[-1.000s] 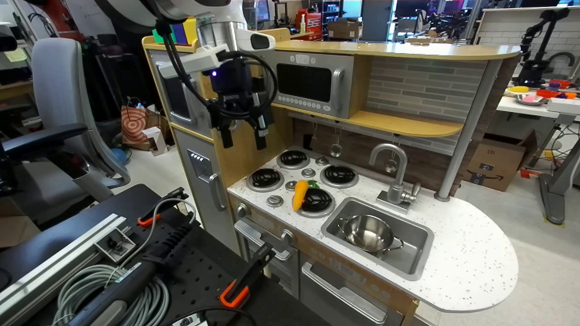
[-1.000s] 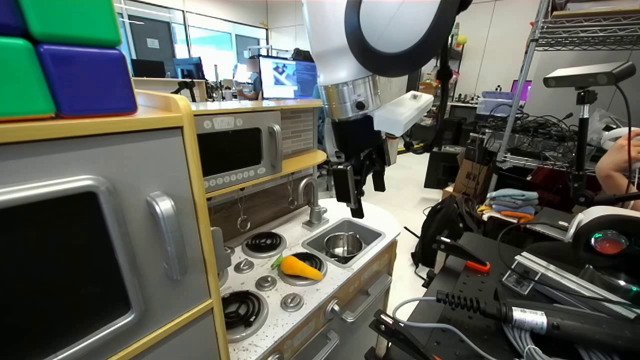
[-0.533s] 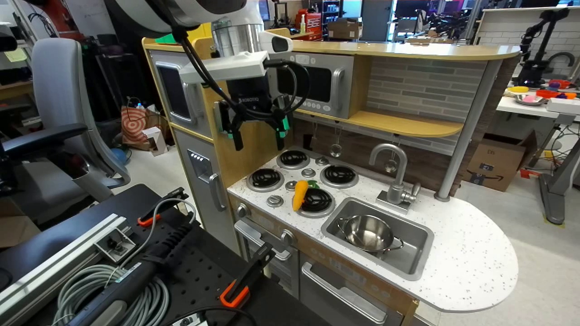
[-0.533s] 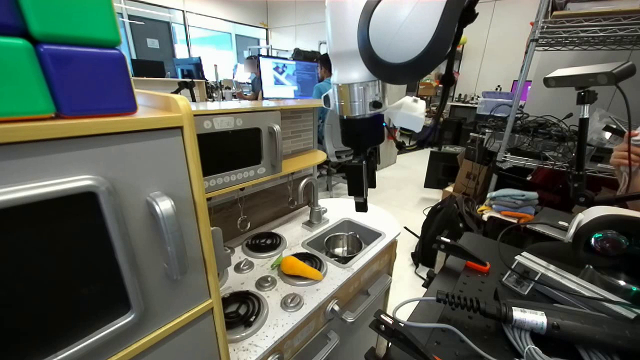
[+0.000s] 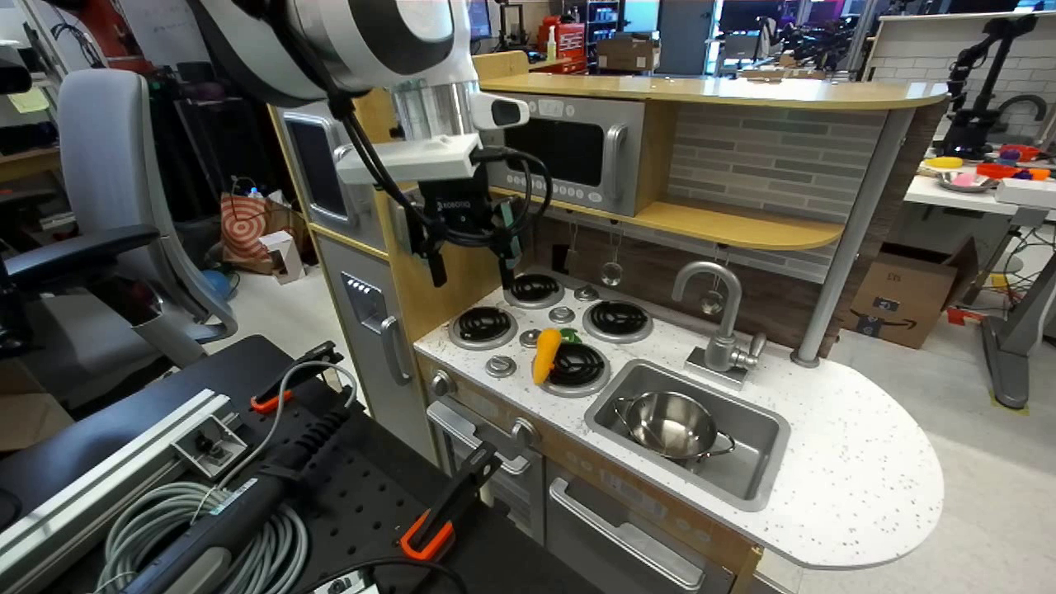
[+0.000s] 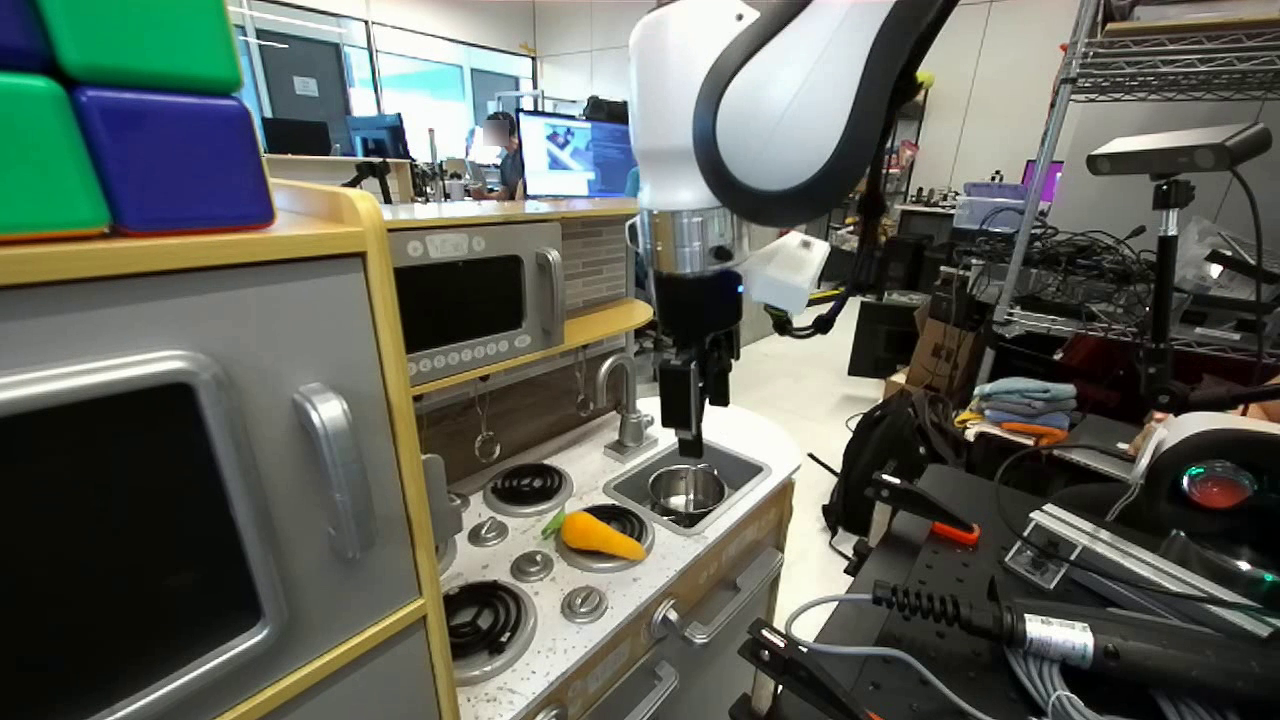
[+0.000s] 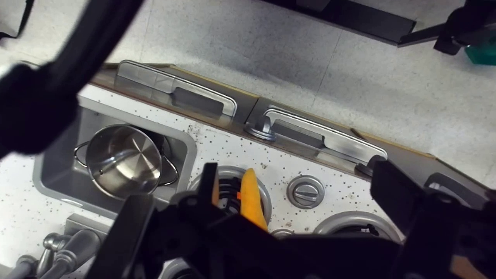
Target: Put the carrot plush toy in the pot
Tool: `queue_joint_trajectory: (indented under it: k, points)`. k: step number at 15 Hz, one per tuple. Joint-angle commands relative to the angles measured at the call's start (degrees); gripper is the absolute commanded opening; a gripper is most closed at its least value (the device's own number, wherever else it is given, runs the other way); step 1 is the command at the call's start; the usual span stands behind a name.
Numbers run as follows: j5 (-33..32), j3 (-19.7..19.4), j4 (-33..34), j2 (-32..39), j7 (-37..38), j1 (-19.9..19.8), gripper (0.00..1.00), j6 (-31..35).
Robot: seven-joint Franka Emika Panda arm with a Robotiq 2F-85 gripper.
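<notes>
The orange carrot plush toy [image 5: 545, 355] with green leaves lies across a black burner, and it also shows in the other views [image 6: 602, 536] [image 7: 251, 197]. In the wrist view my gripper hides its leafy end. The shiny silver pot [image 5: 670, 422] stands in the sink and shows in the other views too [image 6: 688, 490] [image 7: 124, 161]; its visible inside is empty. My gripper [image 5: 472, 276] is open and empty, well above the stove, pointing down. It also shows in an exterior view [image 6: 703, 425]. In the wrist view [image 7: 296, 170] the fingers are wide apart, with the carrot near the left finger.
The grey sink [image 5: 763, 470] is beside the burners, with a faucet [image 5: 722, 322] behind it. A microwave [image 5: 569, 153] and wooden shelf [image 5: 742, 227] overhang the back. A tall cabinet [image 6: 200, 300] flanks the stove. A black table [image 5: 355, 478] with clamps stands in front.
My gripper has turned about its vertical axis and moved lower, nearer the stove top. It stays open. The carrot and the pot have not moved.
</notes>
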Motion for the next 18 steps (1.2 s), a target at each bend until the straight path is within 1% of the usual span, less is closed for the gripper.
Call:
queue_joint_trajectory:
  k: [1,5,9,14,18]
  points:
    - [-2.42,-2.57,8.5,12.34,6.82,3.98,1.0,4.49]
    - [-2.74,-7.7,17.66,22.52,12.64,9.83,1.0,10.19]
    - [-1.42,-12.36,27.28,30.34,15.18,13.89,1.0,10.05]
    - [0.61,-14.51,37.11,37.94,17.11,15.06,1.0,7.1]
    - [1.1,-14.99,41.96,42.25,18.42,15.0,1.0,4.6]
